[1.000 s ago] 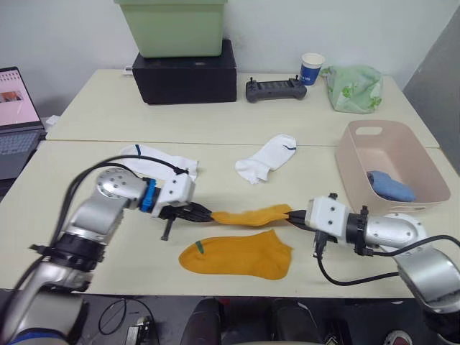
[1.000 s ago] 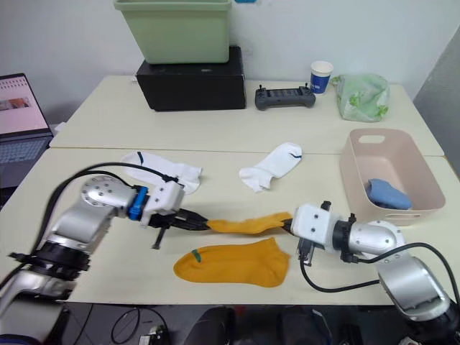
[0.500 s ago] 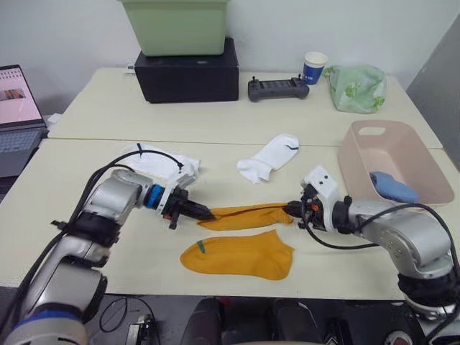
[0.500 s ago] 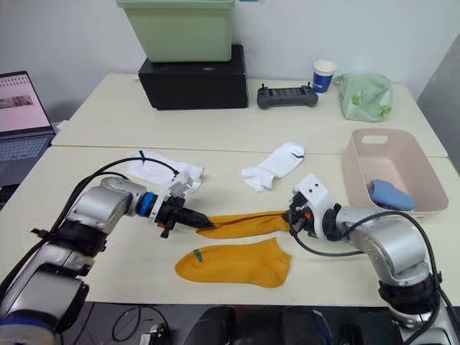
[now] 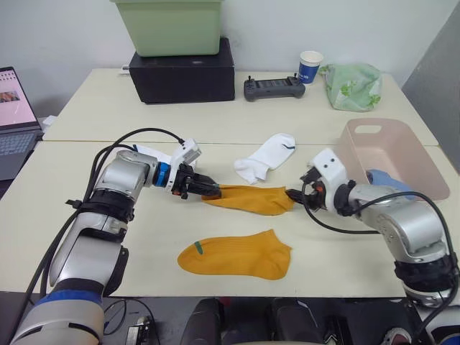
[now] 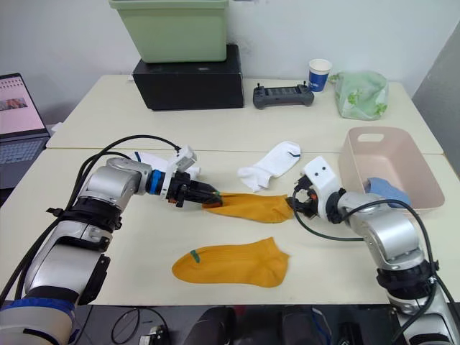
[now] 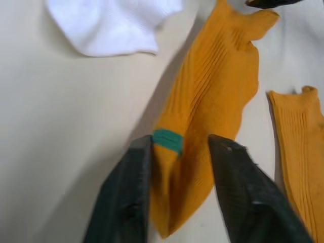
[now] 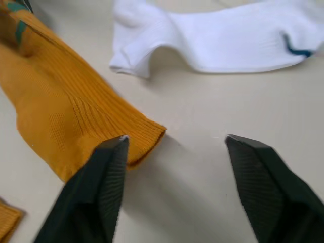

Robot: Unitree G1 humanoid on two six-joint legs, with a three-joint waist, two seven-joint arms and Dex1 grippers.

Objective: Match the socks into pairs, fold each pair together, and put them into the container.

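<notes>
One mustard sock (image 5: pixel 248 200) lies flat on the table between my two grippers. My left gripper (image 7: pixel 181 144) is open, its fingers either side of the sock's end with the green mark (image 7: pixel 167 140). My right gripper (image 8: pixel 177 139) is open at the other end, the cuff (image 8: pixel 144 139) beside one finger. A second mustard sock (image 5: pixel 236 254) lies nearer the front edge. One white sock (image 5: pixel 266 158) lies mid-table, another (image 5: pixel 154 153) sits behind my left arm. The pink container (image 5: pixel 413 154) at the right holds a light blue sock (image 5: pixel 392 183).
A green tub (image 5: pixel 172 29) sits on a black box (image 5: pixel 183 68) at the back. A controller (image 5: pixel 273 88), a paper cup (image 5: pixel 310 67) and a green-and-white cloth bundle (image 5: pixel 352 86) stand back right. A laptop (image 5: pixel 14 108) is at the far left.
Both grippers have opened and let go of the mustard sock they held stretched between them. It now lies flat, a little farther back on the table.
</notes>
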